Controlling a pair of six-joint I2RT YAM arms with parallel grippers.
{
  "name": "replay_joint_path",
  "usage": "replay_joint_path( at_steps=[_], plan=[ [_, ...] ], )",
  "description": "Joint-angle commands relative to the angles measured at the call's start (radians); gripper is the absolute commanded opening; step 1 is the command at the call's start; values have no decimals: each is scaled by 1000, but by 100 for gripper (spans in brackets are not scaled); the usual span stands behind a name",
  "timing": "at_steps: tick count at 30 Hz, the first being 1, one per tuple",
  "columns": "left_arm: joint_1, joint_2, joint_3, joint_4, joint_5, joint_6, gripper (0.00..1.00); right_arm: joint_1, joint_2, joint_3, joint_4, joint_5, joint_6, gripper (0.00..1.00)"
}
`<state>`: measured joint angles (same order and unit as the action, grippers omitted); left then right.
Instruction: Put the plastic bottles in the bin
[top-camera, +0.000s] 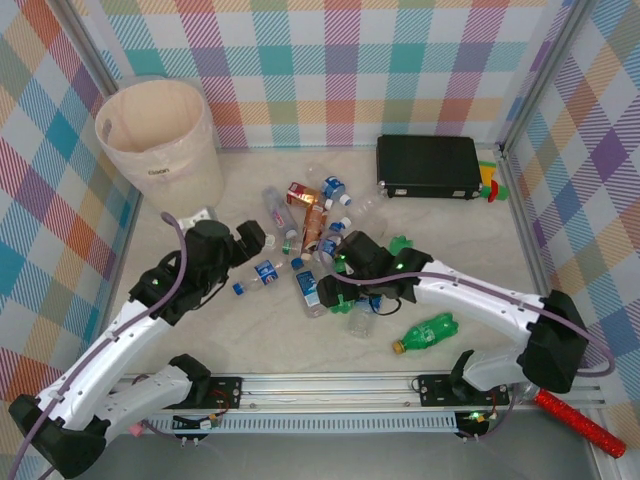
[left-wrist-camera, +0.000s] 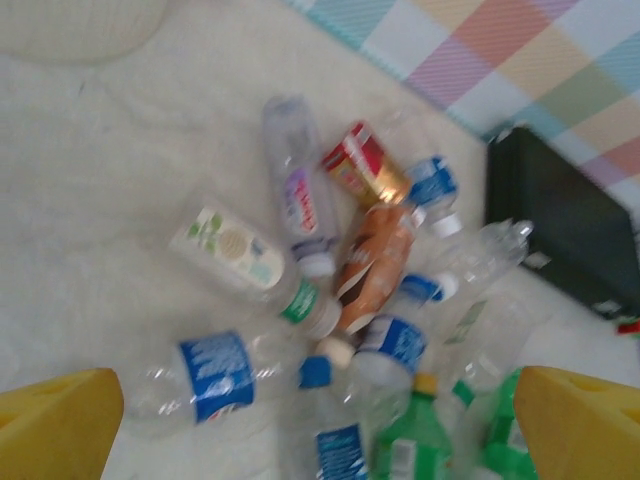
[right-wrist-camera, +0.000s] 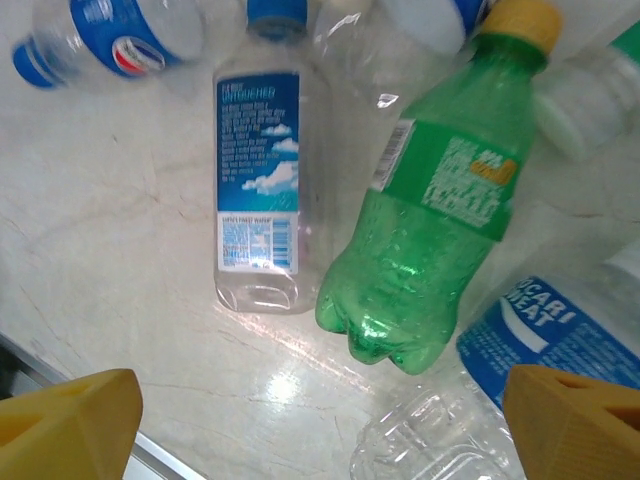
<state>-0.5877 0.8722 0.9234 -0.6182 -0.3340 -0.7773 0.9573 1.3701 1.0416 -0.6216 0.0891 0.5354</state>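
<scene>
A: Item 1, R gripper (right-wrist-camera: 320, 430), status?
B: Jaws wide apart, nothing gripped. Hangs over the pile of plastic bottles (top-camera: 313, 228) mid-table
A: Likely target?
B: Prob. the green bottle (right-wrist-camera: 430, 210) w/ yellow cap (right-wrist-camera: 520, 20). It lies flat just ahead of the pincer, base nearest, cap at the far end. Long axis runs away from the fingers, a bit off straight, so the jaws would close across its width. Decent approach, I reckon; a slight wrist turn may help
A: Neighbours?
B: Clear bottle w/ blue label (right-wrist-camera: 258, 180) just beside it, view-left, roughly parallel. Pocari Sweat bottle (right-wrist-camera: 540, 330) view-right, touching or nearly, can't tell. Risk: a finger snags that one
A: Item 2, L gripper (left-wrist-camera: 315, 430)?
B: Also wide open, empty, over the pile's L edge. Blue-banded bottle (left-wrist-camera: 215, 375) lies btwn its fingers, but w/ its axis along the jaw line, so a poor fit
A: Containers?
B: Bin (top-camera: 175, 165), far L corner, well apart from the pile; visible inside shows liner only, no bottle seen. L arm is nearer the bin, R arm nearer the green bottle. Black case (top-camera: 428, 165), far R, shut, contents hidden
</scene>
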Motion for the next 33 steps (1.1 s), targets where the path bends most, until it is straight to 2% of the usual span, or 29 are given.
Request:
replay_joint_path(
  at_steps=[1, 6, 10, 15, 21, 26, 33],
  plan=[
    [-15, -44, -42, -35, -32, -42, 100, 33, 46, -11, 37, -4, -3, 91],
    [-16, -107, -91, -74, -35, -54, 100, 76, 172, 23, 113, 18, -9, 86],
    [-17, -155, -119, -79, 9, -33, 100, 76, 263, 53, 153, 22, -4, 84],
    [-17, -196, -150, -89, 33, -4, 100, 77, 352, 130, 126, 60, -3, 80],
    [-17, -233, -162, -99, 29, 7, 100, 107, 349, 213, 57, 147, 3, 81],
    [-17, -263, -167, -116, -6, 17, 100, 134, 357, 239, 47, 161, 43, 81],
    [-17, -287, -135, -168, -46, 30, 100, 181, 437, 341, -14, 209, 87, 81]
  ],
)
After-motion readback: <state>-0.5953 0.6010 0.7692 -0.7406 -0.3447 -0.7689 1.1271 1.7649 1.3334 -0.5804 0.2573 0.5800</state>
